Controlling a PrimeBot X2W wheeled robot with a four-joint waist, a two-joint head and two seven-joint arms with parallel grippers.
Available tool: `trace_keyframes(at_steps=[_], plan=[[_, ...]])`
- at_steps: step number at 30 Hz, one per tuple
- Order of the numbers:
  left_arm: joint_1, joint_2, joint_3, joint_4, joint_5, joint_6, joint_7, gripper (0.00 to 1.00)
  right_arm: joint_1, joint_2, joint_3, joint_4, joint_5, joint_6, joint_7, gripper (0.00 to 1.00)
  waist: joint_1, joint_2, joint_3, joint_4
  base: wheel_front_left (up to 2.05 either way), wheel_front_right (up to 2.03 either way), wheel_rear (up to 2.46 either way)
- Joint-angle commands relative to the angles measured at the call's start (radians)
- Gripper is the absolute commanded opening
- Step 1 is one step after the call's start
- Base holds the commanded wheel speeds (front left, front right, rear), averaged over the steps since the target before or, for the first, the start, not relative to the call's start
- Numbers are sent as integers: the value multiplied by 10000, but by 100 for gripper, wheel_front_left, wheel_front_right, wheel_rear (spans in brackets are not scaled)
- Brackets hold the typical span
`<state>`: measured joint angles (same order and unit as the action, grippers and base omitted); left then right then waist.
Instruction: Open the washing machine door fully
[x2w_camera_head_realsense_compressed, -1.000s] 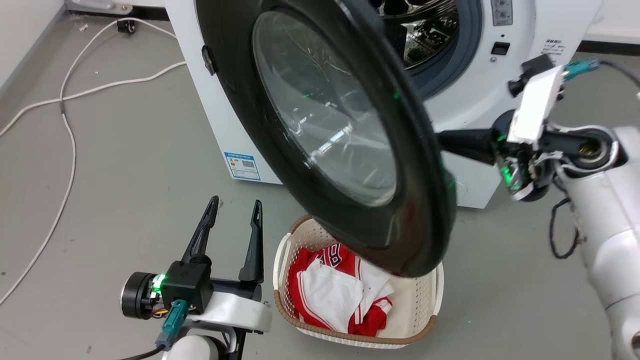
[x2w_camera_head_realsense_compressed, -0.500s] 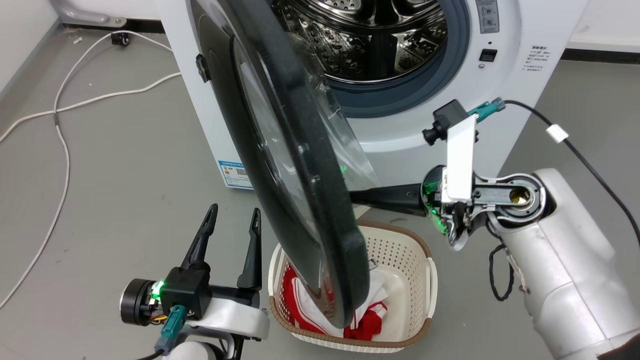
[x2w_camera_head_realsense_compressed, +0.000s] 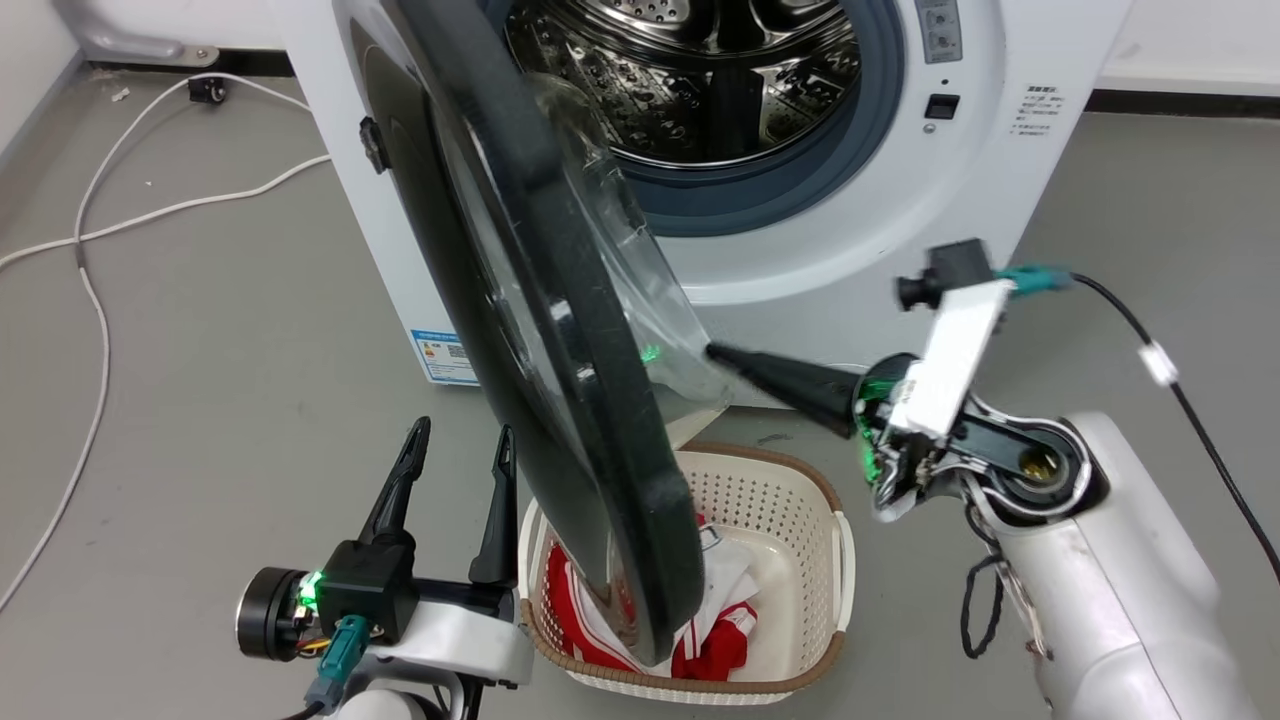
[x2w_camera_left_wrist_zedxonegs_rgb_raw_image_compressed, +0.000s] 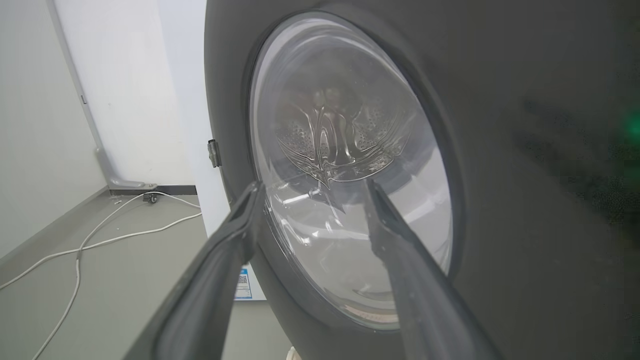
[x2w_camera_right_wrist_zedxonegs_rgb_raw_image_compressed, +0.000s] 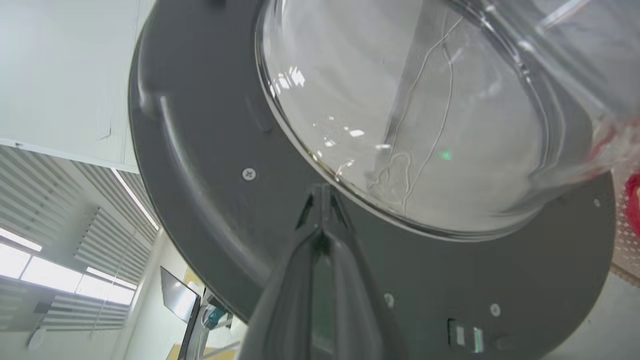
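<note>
The washing machine door (x2w_camera_head_realsense_compressed: 590, 400) is seen nearly edge-on, its inner face turned toward the drum (x2w_camera_head_realsense_compressed: 700, 90). The left gripper (x2w_camera_head_realsense_compressed: 463, 430) is held spread; the right gripper (x2w_camera_head_realsense_compressed: 715, 352) is pinched closed.

You'll see the door (x2w_camera_head_realsense_compressed: 600, 420) as a glossy black ring around clear glass (x2w_camera_left_wrist_zedxonegs_rgb_raw_image_compressed: 340, 125). The washer (x2w_camera_head_realsense_compressed: 900, 250) is white, its gasket (x2w_camera_head_realsense_compressed: 805, 190) blue-grey, and the drum (x2w_camera_head_realsense_compressed: 690, 90) is bright steel dotted with rows of small holes. The sticker (x2w_camera_head_realsense_compressed: 443, 355) is blue and white. The basket (x2w_camera_head_realsense_compressed: 790, 490) is cream, pierced with a grid of dots, with a brown rim; the clothes (x2w_camera_head_realsense_compressed: 725, 640) are red and white. Your left claw (x2w_camera_head_realsense_compressed: 465, 430) and right claw (x2w_camera_head_realsense_compressed: 715, 350) are black. A light (x2w_camera_head_realsense_compressed: 318, 583) glows green. The floor (x2w_camera_head_realsense_compressed: 200, 400) is grey, the cable (x2w_camera_head_realsense_compressed: 78, 248) white.
</note>
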<state>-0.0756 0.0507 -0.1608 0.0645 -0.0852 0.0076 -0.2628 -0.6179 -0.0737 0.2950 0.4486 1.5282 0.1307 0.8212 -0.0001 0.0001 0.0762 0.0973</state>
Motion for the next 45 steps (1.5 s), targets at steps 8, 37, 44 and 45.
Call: trace_keyframes(at_steps=[8,37,44,45], plan=[[228,-5,279,63,-11,-9,-29,100,1577,-69,-1680,-509,-312,1,-3247,0,1,-1,-104,-395,0,0,0],[777,-5,1239,35,197,-136,-28,100,6157,-253,-4176,-4622,-13029,-1,-10602,100,1,-1,-741,-964,0,0,0],[701,-5,1367,22,305,-217,-29,100,6938,110,-3643,-5880,-15025,-2,-10129,100,1,-1,-732,-1056,0,0,0],[679,-5,1391,22,310,-229,-29,100,7053,138,-3591,-5945,-15099,-2,-10096,100,1,-1,-726,-1061,0,0,0]])
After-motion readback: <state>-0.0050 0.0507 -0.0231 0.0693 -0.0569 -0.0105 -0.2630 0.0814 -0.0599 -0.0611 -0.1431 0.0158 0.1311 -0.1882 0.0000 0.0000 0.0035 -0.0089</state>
